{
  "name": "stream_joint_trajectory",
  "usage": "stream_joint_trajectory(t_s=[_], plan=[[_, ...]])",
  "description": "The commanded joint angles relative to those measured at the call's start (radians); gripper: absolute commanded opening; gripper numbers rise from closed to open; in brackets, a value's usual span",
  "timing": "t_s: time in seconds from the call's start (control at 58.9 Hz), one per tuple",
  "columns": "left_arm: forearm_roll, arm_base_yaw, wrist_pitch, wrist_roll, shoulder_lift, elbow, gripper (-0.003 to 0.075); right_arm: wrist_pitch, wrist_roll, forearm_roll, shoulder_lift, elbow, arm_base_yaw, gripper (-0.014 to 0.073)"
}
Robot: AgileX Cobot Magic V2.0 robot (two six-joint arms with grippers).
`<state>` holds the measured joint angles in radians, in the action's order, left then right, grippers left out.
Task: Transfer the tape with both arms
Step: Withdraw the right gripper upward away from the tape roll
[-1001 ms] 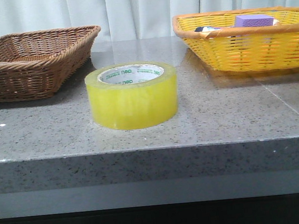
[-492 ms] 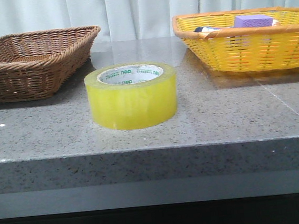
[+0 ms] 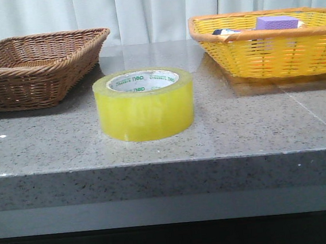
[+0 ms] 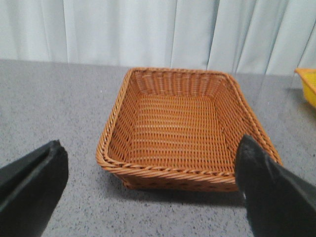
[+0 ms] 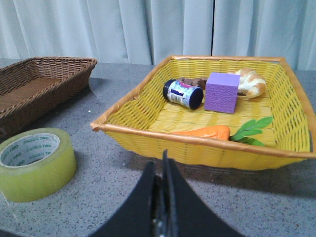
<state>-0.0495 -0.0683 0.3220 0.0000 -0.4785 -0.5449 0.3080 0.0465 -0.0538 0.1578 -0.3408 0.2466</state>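
we see the tape (image 3: 144, 104) flat on the worktop (image 3: 255, 124), between two baskets; left fingers (image 4: 32, 190) spread wide, right fingers (image 5: 148, 197) pressed together.

We see translucent yellow tape (image 3: 144, 105), white core with green print. Desk (image 3: 244, 125) grey speckled. One brown wicker basket (image 3: 31, 68), one yellow basket (image 3: 271, 51): purple block (image 5: 221, 92), orange carrot (image 5: 202, 133) with green leaves, dark bottle (image 5: 183, 94).

Your front camera sits low and close, facing forward across the table (image 3: 50, 150) toward the curtain (image 3: 158, 7). Your left wrist camera looks down into the brown basket (image 4: 182, 128); your right wrist camera faces the yellow basket (image 5: 207, 140), sharing the brown one.
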Motion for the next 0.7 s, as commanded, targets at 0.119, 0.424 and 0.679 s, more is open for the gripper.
stream_joint_trajectory(t_s=[0.119, 0.424, 0.679], plan=[[-0.011, -0.074, 0.196, -0.007, -0.179, -0.241, 0.0673, -0.099, -0.002, -0.006, 0.01, -0.024, -0.003, -0.012], [-0.112, -0.299, 0.487, -0.009, -0.495, -0.506, 0.0673, -0.103, -0.002, -0.006, 0.01, -0.024, -0.003, -0.012], [-0.121, -0.491, 0.527, -0.072, -0.725, -0.638, 0.0673, -0.108, -0.002, -0.006, 0.01, -0.024, -0.003, -0.012]])
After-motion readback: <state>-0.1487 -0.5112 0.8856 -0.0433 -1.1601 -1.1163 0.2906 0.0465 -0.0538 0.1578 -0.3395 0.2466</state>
